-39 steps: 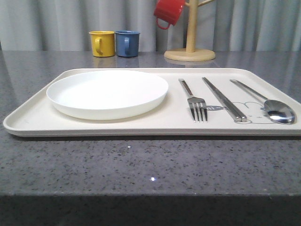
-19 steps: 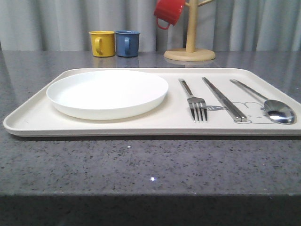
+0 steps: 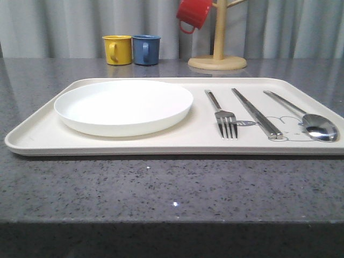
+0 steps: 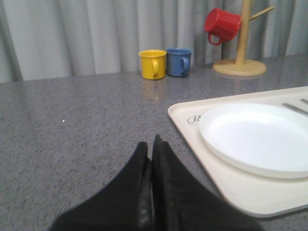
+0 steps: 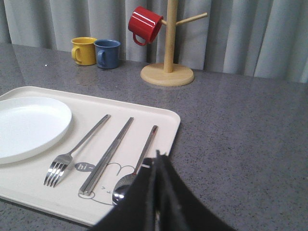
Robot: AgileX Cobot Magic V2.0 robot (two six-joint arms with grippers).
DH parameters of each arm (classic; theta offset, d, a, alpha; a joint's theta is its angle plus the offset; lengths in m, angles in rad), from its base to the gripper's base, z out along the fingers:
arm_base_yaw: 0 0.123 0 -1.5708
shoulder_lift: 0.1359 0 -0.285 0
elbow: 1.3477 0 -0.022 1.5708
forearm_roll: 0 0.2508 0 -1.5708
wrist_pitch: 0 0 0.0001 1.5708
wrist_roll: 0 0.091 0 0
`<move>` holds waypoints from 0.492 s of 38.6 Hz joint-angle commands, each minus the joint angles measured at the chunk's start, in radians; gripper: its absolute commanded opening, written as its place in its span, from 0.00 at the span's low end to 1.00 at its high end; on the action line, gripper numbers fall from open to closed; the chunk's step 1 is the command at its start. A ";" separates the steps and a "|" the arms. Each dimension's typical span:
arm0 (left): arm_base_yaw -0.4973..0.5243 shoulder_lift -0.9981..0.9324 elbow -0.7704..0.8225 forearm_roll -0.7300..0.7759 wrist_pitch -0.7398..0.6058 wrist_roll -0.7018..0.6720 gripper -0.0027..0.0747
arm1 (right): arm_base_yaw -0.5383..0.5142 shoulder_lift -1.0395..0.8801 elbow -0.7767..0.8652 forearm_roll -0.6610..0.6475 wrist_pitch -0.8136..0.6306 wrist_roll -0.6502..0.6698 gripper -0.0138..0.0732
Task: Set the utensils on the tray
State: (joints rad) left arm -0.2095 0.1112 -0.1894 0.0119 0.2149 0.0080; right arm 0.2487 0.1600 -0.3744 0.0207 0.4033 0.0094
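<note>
Cream rectangular tray (image 3: pixel 37 137) on grey speckled table (image 3: pixel 161 188) carries round white plate (image 3: pixel 123 106), silver fork (image 3: pixel 221 114), flat metal chopsticks (image 3: pixel 256 113), shiny spoon (image 3: pixel 312 123), side by side.
Left wrist: left gripper (image 4: pixel 152 144) pressed together, empty, beside tray.
Right wrist: right gripper (image 5: pixel 158 159) pressed together, empty, in front of tray.

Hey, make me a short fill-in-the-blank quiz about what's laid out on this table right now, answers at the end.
1. On the tray, the fork lies between the plate and the ______.
2. The mug hanging on the wooden stand is ______.
3. The yellow mug stands beside the ______ mug.
4. The utensil nearest the tray's right edge is the ______.

Answers: chopsticks; red; blue; spoon
</note>
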 commanded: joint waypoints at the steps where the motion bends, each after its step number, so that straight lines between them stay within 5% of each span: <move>1: 0.067 -0.056 0.059 -0.004 -0.092 -0.008 0.01 | -0.001 0.009 -0.026 -0.009 -0.077 -0.009 0.08; 7: 0.172 -0.139 0.168 -0.019 -0.106 -0.008 0.01 | -0.001 0.009 -0.026 -0.009 -0.077 -0.009 0.08; 19: 0.186 -0.137 0.196 -0.022 -0.133 -0.008 0.01 | -0.001 0.009 -0.026 -0.009 -0.077 -0.009 0.08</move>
State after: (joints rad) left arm -0.0264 -0.0051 0.0045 0.0000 0.1730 0.0080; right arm 0.2487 0.1577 -0.3744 0.0189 0.4037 0.0094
